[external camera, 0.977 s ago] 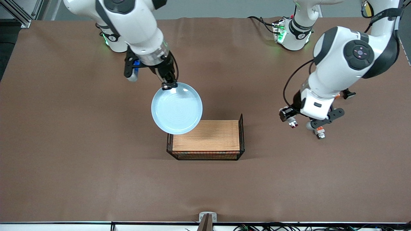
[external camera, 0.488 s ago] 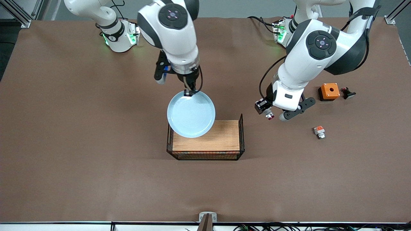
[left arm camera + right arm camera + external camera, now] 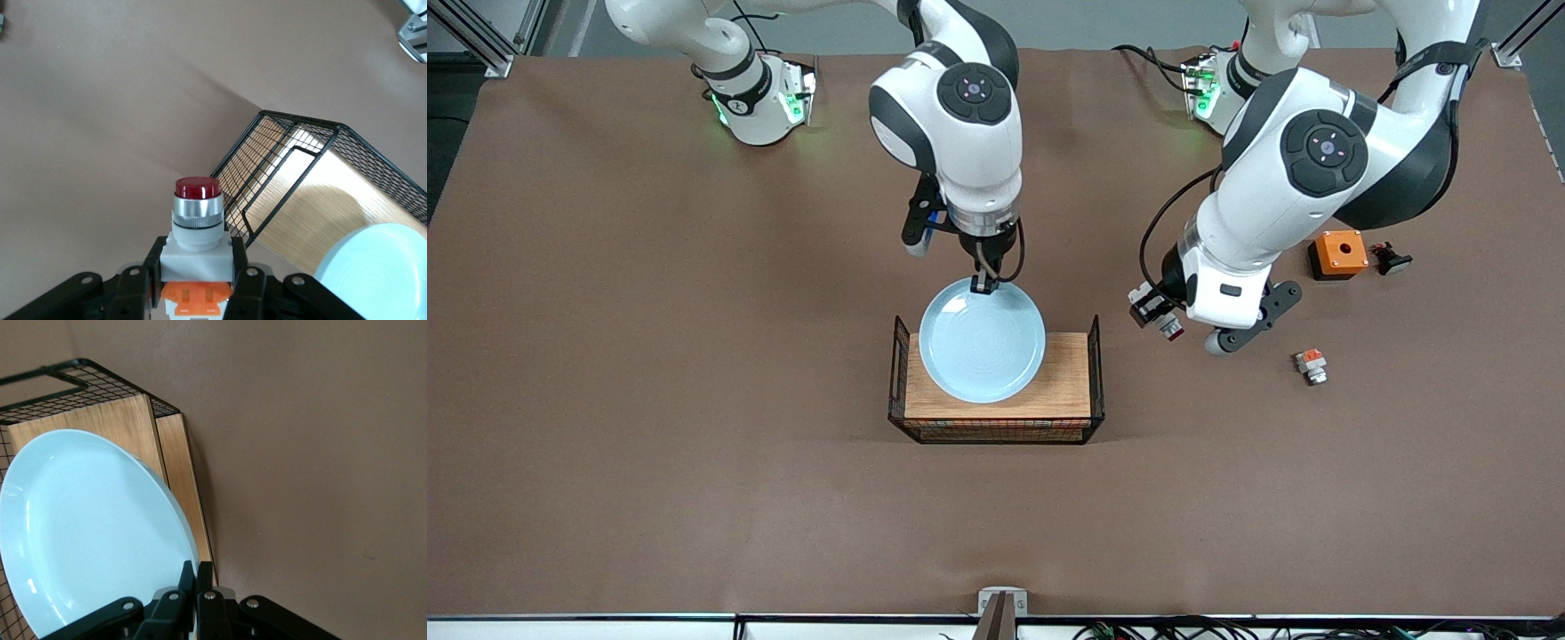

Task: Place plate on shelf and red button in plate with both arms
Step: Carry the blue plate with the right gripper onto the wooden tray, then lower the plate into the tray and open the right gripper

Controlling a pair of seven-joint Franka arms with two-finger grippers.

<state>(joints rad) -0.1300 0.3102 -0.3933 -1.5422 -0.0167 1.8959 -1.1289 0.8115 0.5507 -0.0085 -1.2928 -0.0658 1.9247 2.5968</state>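
The right hand [image 3: 984,286] grips the plate [image 3: 983,342] by its rim over the basket [image 3: 1096,373], while the left hand [image 3: 1167,322] clamps the red button [image 3: 197,220].

The plate [image 3: 983,342] — round, shallow, pale blue and glossy — sits at the centre of the front view, held up by its upper rim over a wooden tray. The red button [image 3: 1165,322], white-grey with an orange block and round red cap, is clamped mid-air — right of centre.
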